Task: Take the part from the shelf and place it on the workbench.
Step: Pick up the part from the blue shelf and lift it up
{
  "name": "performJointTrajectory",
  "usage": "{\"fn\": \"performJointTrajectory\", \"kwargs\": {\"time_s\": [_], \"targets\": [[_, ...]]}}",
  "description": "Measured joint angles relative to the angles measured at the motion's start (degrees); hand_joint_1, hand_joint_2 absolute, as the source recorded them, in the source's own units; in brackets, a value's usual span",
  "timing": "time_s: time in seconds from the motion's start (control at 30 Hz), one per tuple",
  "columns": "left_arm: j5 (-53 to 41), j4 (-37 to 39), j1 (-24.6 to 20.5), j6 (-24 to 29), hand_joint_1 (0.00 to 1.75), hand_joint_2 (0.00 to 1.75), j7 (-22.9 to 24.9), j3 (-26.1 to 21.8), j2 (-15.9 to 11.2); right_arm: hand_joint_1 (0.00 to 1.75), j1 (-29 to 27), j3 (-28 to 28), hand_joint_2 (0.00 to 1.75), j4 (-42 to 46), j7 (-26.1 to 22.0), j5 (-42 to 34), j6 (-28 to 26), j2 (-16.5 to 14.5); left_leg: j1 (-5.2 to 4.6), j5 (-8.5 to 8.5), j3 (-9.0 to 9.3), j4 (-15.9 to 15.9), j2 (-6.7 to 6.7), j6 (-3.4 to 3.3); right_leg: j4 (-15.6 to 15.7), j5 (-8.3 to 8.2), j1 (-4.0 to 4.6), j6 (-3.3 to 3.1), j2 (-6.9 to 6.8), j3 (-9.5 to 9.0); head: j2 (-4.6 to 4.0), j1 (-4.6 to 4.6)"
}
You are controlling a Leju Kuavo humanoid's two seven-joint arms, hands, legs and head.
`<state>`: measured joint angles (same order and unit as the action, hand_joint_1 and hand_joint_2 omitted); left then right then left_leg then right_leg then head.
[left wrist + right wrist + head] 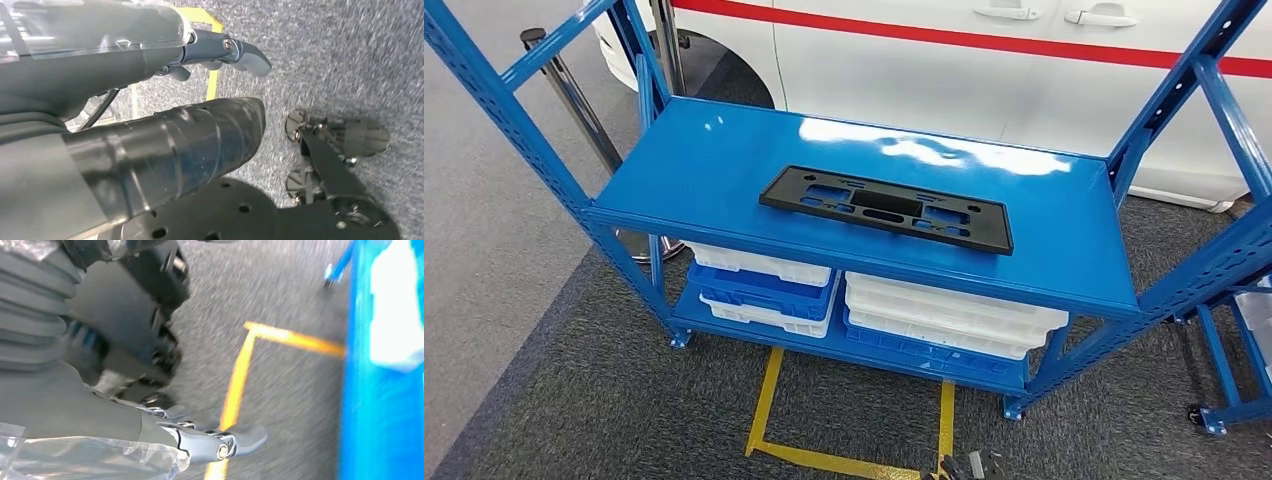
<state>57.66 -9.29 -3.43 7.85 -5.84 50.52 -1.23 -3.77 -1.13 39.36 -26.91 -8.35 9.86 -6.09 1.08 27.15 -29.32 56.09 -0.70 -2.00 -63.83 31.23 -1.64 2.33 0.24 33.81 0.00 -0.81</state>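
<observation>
A flat black rectangular part (886,208) with cut-out openings lies on the top board of the blue shelf (714,150), near its front edge and a little right of centre. My left hand (200,100) hangs over grey carpet, its thick thumb and lighter fingers apart with nothing between them. My right hand (200,440) also hangs over the carpet beside the shelf's blue edge, fingers extended and holding nothing.
White and blue trays (944,315) are stacked on the shelf's lower board. Yellow tape (769,400) marks the carpet in front of the shelf. A white vehicle with a red stripe (984,60) stands behind it. A second blue frame (1234,380) is at the right.
</observation>
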Motion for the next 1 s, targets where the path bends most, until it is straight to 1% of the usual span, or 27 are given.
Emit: {"fn": "performJointTrajectory", "kwargs": {"time_s": [0.03, 0.07, 0.1, 0.13, 0.17, 0.2, 0.23, 0.27, 0.3, 0.33, 0.4, 0.43, 0.47, 0.5, 0.53, 0.57, 0.6, 0.63, 0.67, 0.7, 0.73, 0.77, 0.8, 0.87, 0.93, 0.97, 1.0], "targets": [[0.29, 0.01, -0.01, 0.05, 0.00, 0.00, -0.13, 0.09, 0.01, 0.00, -0.61, -0.60, 0.44, 1.52, -0.58, 0.47, 0.79, -0.01, 0.00, -0.04, -0.03, -0.06, -0.06, -0.09, -3.68, 1.80, 0.01, 0.01, 0.00, 1.86, 0.00, 0.00], [0.61, 0.04, -0.01, 0.10, 0.00, 0.00, -0.24, 0.18, 0.02, 0.00, -1.33, -1.30, 0.00, 3.12, -1.18, 0.93, 1.52, -0.02, 0.01, -0.01, -0.07, -0.03, -0.09, -0.08, -7.12, 3.01, -0.05, 0.08, 0.00, 3.61, 0.00, 0.01], [0.92, 0.08, 0.01, 0.16, 0.00, 0.00, -0.31, 0.26, 0.03, 0.00, -2.06, -2.03, 0.00, 4.63, -1.75, 1.35, 2.13, -0.03, 0.04, 0.05, -0.05, 0.01, -0.07, -0.01, -9.26, 3.28, -0.15, 0.17, -0.02, 4.74, 0.00, 0.01], [1.25, 0.11, 0.03, 0.21, 0.00, 0.00, -0.36, 0.38, 0.04, 0.00, -2.73, -2.89, 0.00, 6.29, -2.32, 1.81, 2.64, -0.02, 0.11, 0.16, 0.01, 0.10, -0.02, 0.13, -9.21, 2.36, -0.29, 0.27, -0.05, 4.83, 0.00, 0.01], [1.61, 0.14, 0.06, 0.25, 0.00, 0.00, -0.40, 0.53, 0.07, 0.00, -3.28, -3.83, 0.00, 7.97, -2.84, 2.26, 3.00, 0.04, 0.24, 0.36, 0.09, 0.28, 0.04, 0.42, -6.87, 0.45, -0.45, 0.36, -0.11, 3.81, 0.00, 0.01], [1.96, 0.16, 0.08, 0.27, 0.00, 0.00, -0.44, 0.70, 0.11, 0.00, -3.69, -4.77, 0.00, 9.49, -3.23, 2.68, 3.16, 0.15, 0.39, 0.67, 0.14, 0.60, 0.08, 0.83, -3.08, -1.57, -0.60, 0.44, -0.20, 2.17, 0.00, -0.01], [2.31, 0.20, 0.07, 0.30, 0.00, 0.00, -0.51, 0.87, 0.15, 0.00, -4.03, -5.94, 0.00, 11.20, -3.57, 3.14, 3.14, 0.29, 0.38, 1.05, 0.03, 1.05, 0.11, 1.34, 0.41, -3.04, -0.52, 0.36, -0.21, 0.61, 0.00, -0.01], [2.69, 0.24, 0.05, 0.36, 0.00, 0.00, -0.57, 1.00, 0.17, 0.00, -4.36, -7.08, 0.00, 12.75, -3.78, 3.55, 2.90, 0.45, 0.34, 1.38, -0.11, 1.44, 0.12, 1.83, 2.86, -3.84, -0.47, 0.09, -0.17, -0.45, 0.00, 0.01], [3.05, 0.28, 0.02, 0.45, 0.00, 0.00, -0.64, 1.08, 0.19, 0.00, -4.76, -8.29, 0.00, 14.30, -3.91, 3.94, 2.45, 0.61, 0.27, 1.61, -0.25, 1.69, 0.11, 2.24, 3.88, -3.87, -0.31, -0.32, -0.09, -0.83, 0.00, 0.02], [3.42, 0.32, 0.00, 0.59, 0.00, 0.00, -0.72, 1.14, 0.21, 0.00, -5.22, -9.58, 0.00, 15.94, -4.01, 4.34, 1.80, 0.78, 0.22, 1.70, -0.31, 1.74, 0.11, 2.61, 3.81, -3.64, -0.07, -0.83, 0.03, -0.79, 0.00, 0.04], [4.16, 0.33, 0.00, 0.85, 0.00, 0.00, -0.87, 1.28, 0.33, 0.00, -6.24, -11.98, 0.00, 19.20, -3.96, 5.03, 0.12, 1.19, 0.47, 1.94, -0.14, 1.78, 0.12, 3.20, 3.87, -3.65, 0.00, -1.79, 0.09, -0.73, 0.00, 0.05], [4.55, 0.34, 0.01, 0.95, 0.00, 0.00, -0.97, 1.38, 0.42, 0.00, -6.66, -13.16, 0.00, 20.84, -3.82, 5.27, -0.86, 1.42, 0.59, 2.60, -0.35, 2.52, 0.14, 3.42, 3.98, -3.69, 0.00, -2.21, 0.08, -0.76, 0.00, 0.06], [4.90, 0.36, 0.01, 1.00, 0.00, 0.00, -1.09, 1.49, 0.50, 0.00, -6.95, -14.40, 0.00, 22.48, -3.60, 5.41, -1.89, 1.69, 0.64, 3.93, -1.18, 4.48, 0.16, 3.53, 4.10, -3.73, -0.01, -2.61, 0.06, -0.79, 0.00, 0.06], [5.23, 0.38, 0.02, 1.04, 0.00, 0.00, -1.21, 1.60, 0.56, 0.00, -7.17, -15.67, 0.00, 24.00, -3.34, 5.48, -2.90, 1.96, 0.66, 5.69, -2.55, 7.49, 0.17, 3.57, 4.16, -3.73, 0.06, -2.90, 0.03, -0.80, 0.00, 0.06], [5.54, 0.40, 0.02, 1.05, 0.00, 0.00, -1.31, 1.72, 0.58, 0.00, -7.30, -16.95, 0.00, 25.35, -3.09, 5.52, -3.87, 2.27, 0.63, 7.57, -4.41, 11.32, 0.18, 3.54, 4.15, -3.68, 0.22, -3.12, 0.01, -0.78, 0.00, 0.07], [5.84, 0.43, 0.03, 1.06, 0.00, 0.00, -1.40, 1.90, 0.60, 0.00, -7.42, -18.34, 0.00, 26.69, -2.85, 5.60, -4.89, 2.62, 0.60, 9.06, -6.34, 15.21, 0.19, 3.49, 4.14, -3.62, 0.43, -3.28, 0.00, -0.79, 0.00, 0.07], [6.15, 0.47, 0.06, 1.07, 0.00, 0.00, -1.45, 2.12, 0.60, 0.00, -7.55, -19.73, 0.00, 27.98, -2.63, 5.71, -5.90, 3.01, 0.57, 9.53, -7.67, 17.72, 0.19, 3.39, 4.13, -3.56, 0.64, -3.39, 0.02, -0.86, 0.00, 0.07], [6.43, 0.51, 0.10, 1.07, 0.00, 0.00, -1.50, 2.33, 0.60, 0.00, -7.66, -21.15, 0.00, 29.31, -2.48, 5.85, -6.92, 3.45, 0.53, 9.01, -8.22, 18.52, 0.19, 3.22, 4.11, -3.49, 0.82, -3.49, 0.06, -0.97, 0.00, 0.07], [6.70, 0.56, 0.14, 1.07, 0.00, 0.00, -1.53, 2.51, 0.60, 0.00, -7.74, -22.55, 0.00, 30.63, -2.37, 5.98, -7.90, 3.90, 0.45, 7.39, -7.74, 17.04, 0.20, 2.96, 4.10, -3.42, 0.96, -3.55, 0.12, -1.13, 0.00, 0.07], [6.96, 0.61, 0.15, 1.07, 0.00, 0.00, -1.56, 2.68, 0.58, 0.00, -7.76, -24.01, 0.00, 32.04, -2.36, 6.10, -8.85, 4.38, 0.32, 5.00, -6.28, 13.46, 0.22, 2.59, 4.09, -3.33, 1.06, -3.56, 0.19, -1.34, 0.00, 0.07], [7.19, 0.68, 0.15, 1.07, 0.00, 0.00, -1.61, 2.84, 0.55, 0.00, -7.74, -25.46, 0.00, 33.40, -2.44, 6.18, -9.69, 4.85, 0.13, 3.04, -4.66, 9.59, 0.26, 2.19, 4.08, -3.24, 1.15, -3.51, 0.23, -1.49, 0.00, 0.05], [7.40, 0.78, 0.10, 1.06, 0.00, 0.00, -1.64, 3.03, 0.51, 0.00, -7.64, -26.98, 0.00, 34.77, -2.60, 6.25, -10.51, 5.36, -0.09, 1.64, -3.22, 6.10, 0.31, 1.87, 4.02, -3.15, 1.26, -3.36, 0.29, -1.53, 0.00, 0.05], [7.62, 0.86, 0.02, 1.05, 0.00, 0.00, -1.68, 3.29, 0.47, 0.00, -7.53, -28.58, 0.00, 36.15, -2.82, 6.37, -11.31, 5.88, -0.31, 0.99, -2.37, 3.90, 0.35, 1.65, 3.99, -3.11, 1.30, -3.12, 0.28, -1.48, 0.00, 0.04], [7.97, 0.97, -0.11, 0.97, 0.00, 0.00, -1.72, 3.82, 0.45, 0.00, -7.25, -31.71, 0.00, 38.73, -3.43, 6.92, -12.74, 6.93, -0.60, 1.06, -2.16, 2.89, 0.40, 1.50, 4.05, -3.20, 1.30, -2.52, 0.24, -1.33, 0.00, 0.06], [8.36, 0.97, -0.16, 0.87, 0.00, 0.00, -1.72, 4.28, 0.45, 0.00, -6.87, -34.60, 0.00, 41.42, -4.07, 7.90, -14.02, 7.94, -0.33, 0.70, -2.02, 2.40, 0.36, 1.01, 3.74, -2.82, 1.27, -1.91, 0.14, -1.26, 0.00, 0.06], [8.52, 0.97, -0.17, 0.85, 0.00, 0.00, -1.71, 4.48, 0.45, 0.00, -6.56, -35.89, 0.00, 42.74, -4.27, 8.50, -14.57, 8.44, -0.19, 0.51, -1.91, 2.10, 0.29, 0.65, 2.48, -1.86, 1.28, -1.66, 0.10, -0.75, 0.00, 0.05], [8.66, 0.97, -0.19, 0.82, 0.00, 0.00, -1.69, 4.75, 0.44, 0.00, -6.17, -37.18, 0.00, 44.08, -4.41, 9.21, -15.09, 9.05, -0.06, 0.36, -1.82, 1.87, 0.19, 0.35, -0.08, -0.27, 1.27, -1.46, 0.06, 0.39, 0.00, 0.04]]}}
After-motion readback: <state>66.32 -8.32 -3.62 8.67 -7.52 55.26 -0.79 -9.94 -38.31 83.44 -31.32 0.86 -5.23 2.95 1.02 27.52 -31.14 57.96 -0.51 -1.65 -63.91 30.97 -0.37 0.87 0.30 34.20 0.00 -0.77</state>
